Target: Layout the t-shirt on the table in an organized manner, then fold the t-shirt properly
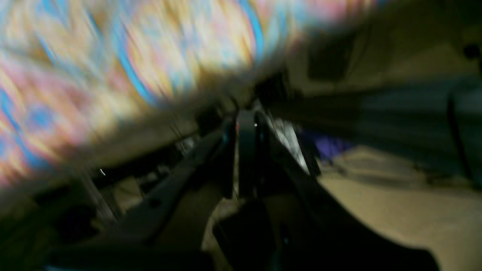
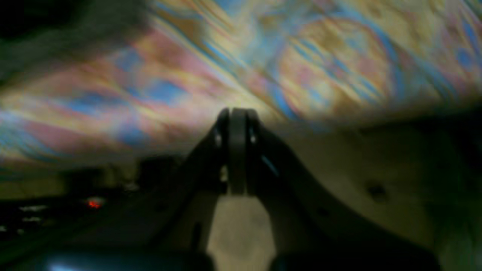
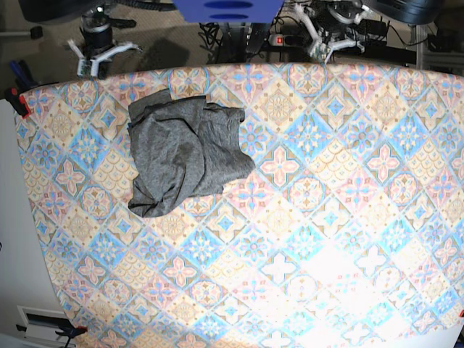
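Note:
The t-shirt (image 3: 185, 156), plain charcoal grey, lies crumpled in a heap on the far left part of the table (image 3: 326, 217), whose cloth has pastel diamond tiles. Both arms sit past the table's far edge, away from the shirt: the right arm (image 3: 100, 45) at the far left corner, the left arm (image 3: 330, 36) at the far right. In the left wrist view my left gripper (image 1: 246, 114) is shut with nothing in it, over the blurred table edge (image 1: 113, 75). My right gripper (image 2: 237, 113) is also shut and empty, with the patterned cloth (image 2: 301, 75) beyond it.
A blue part (image 3: 228, 9) and cables lie behind the far edge. A red clamp (image 3: 19, 103) grips the table's left corner, and a white surface (image 3: 14, 217) runs along the left side. Both wrist views are smeared by motion.

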